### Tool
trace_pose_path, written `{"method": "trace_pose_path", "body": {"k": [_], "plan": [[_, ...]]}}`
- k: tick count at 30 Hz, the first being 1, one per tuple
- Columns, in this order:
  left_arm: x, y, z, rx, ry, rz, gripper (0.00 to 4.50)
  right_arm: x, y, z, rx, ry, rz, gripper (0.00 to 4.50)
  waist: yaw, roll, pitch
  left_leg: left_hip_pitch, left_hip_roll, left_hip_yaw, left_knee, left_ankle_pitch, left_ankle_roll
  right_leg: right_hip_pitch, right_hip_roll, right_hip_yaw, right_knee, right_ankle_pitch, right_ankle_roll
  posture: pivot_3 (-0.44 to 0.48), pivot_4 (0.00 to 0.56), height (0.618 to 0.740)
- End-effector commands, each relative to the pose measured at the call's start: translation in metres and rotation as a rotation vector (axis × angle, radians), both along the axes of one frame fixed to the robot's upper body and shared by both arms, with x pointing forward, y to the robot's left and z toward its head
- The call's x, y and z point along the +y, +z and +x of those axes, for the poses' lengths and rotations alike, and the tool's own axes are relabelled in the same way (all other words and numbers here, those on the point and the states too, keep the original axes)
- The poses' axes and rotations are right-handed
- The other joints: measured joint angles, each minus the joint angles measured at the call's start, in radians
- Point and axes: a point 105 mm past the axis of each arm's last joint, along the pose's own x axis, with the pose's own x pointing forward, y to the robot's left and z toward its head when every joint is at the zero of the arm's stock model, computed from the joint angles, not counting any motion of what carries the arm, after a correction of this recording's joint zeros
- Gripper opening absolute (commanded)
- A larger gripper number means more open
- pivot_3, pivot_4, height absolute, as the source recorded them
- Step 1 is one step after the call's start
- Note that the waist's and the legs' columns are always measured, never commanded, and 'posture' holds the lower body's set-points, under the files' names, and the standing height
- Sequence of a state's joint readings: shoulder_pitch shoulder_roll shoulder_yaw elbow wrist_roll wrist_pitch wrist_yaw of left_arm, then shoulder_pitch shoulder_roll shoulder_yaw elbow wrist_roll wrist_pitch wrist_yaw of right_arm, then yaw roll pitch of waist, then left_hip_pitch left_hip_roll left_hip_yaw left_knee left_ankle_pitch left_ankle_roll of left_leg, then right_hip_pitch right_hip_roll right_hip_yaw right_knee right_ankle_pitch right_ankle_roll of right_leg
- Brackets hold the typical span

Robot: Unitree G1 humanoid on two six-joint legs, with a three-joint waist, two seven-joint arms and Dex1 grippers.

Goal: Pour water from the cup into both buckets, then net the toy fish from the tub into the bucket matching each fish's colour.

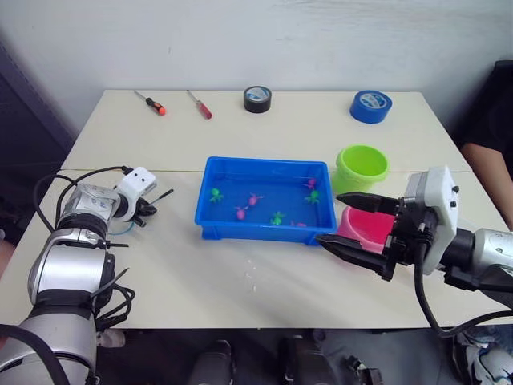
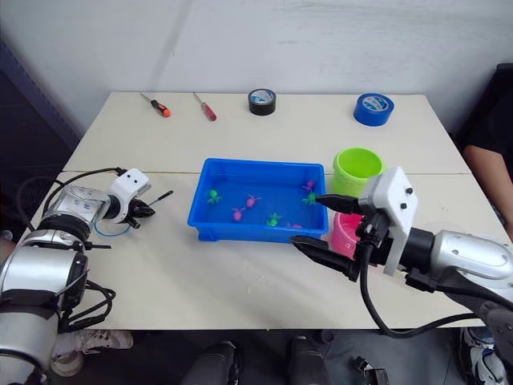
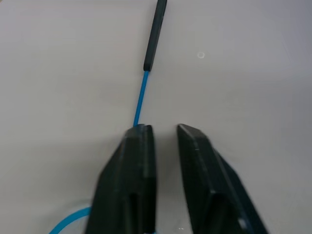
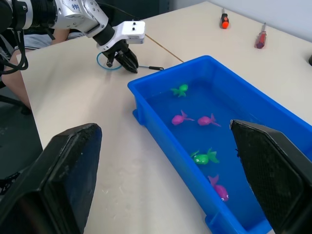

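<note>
While the left claw hovers narrowly parted over the thin dark handle of the light-blue-rimmed hoop net on the pale desk, the right claw gapes wide, empty, beside the shallow bright blue plastic tub (small pink and green toy fish inside).

- The tub is glossy, smooth blue plastic, with water in it.
- The toy fish look like shiny moulded plastic, pink and green.
- The green bucket and the pink bucket are smooth plastic with a soft sheen.
- The table has a matt, pale, smooth top.
- The left end effector has matt black fingers, probably hard plastic.
- The net has a matt dark handle.
</note>
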State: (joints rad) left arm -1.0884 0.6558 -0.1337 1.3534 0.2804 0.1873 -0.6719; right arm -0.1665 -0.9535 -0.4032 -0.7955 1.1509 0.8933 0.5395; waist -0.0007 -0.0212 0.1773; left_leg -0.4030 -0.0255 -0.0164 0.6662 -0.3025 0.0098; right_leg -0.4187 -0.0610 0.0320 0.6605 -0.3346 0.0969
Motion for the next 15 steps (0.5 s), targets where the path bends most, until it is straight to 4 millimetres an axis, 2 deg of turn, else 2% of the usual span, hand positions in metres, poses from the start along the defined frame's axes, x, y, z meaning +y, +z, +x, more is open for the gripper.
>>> {"method": "trace_pose_path", "body": {"k": [1,7,10,13,15], "plan": [[0.010,0.000,-0.004,0.005,0.037,0.007,0.05,0.001,0.008,-0.005,-0.036,0.015,-0.010,4.50,0.000,0.000,0.000,0.000,0.000,0.000,0.000,0.000,0.000,0.000,0.000,0.000,0.000,0.000,0.000,0.000,0.150,0.736],[0.015,0.010,-0.004,-0.014,0.014,-0.001,0.05,0.003,0.008,-0.001,-0.030,0.030,-0.015,4.50,0.000,0.000,0.000,0.000,0.000,0.000,0.000,0.000,0.000,0.000,0.000,0.000,0.000,0.000,0.000,0.000,0.150,0.736],[0.015,0.023,-0.001,-0.039,-0.007,0.010,0.05,0.004,0.008,0.000,-0.032,0.039,-0.008,4.50,0.002,0.000,0.000,-0.001,0.000,0.000,0.000,0.000,0.000,0.000,0.000,0.000,0.000,0.000,0.000,0.000,0.150,0.736],[0.029,0.037,0.003,-0.082,0.000,0.157,0.05,0.006,0.007,0.002,-0.031,0.051,0.001,4.50,0.003,-0.001,0.000,-0.001,0.000,0.000,0.000,0.000,0.000,0.000,0.000,0.000,0.000,0.000,0.000,0.000,0.150,0.736],[0.028,0.039,0.005,-0.097,0.012,0.156,0.70,0.008,0.005,0.004,-0.028,0.060,0.007,4.50,0.003,-0.002,0.000,-0.001,0.000,0.000,0.000,0.000,0.000,0.000,0.000,0.000,0.000,0.000,0.000,0.000,0.150,0.736]]}}
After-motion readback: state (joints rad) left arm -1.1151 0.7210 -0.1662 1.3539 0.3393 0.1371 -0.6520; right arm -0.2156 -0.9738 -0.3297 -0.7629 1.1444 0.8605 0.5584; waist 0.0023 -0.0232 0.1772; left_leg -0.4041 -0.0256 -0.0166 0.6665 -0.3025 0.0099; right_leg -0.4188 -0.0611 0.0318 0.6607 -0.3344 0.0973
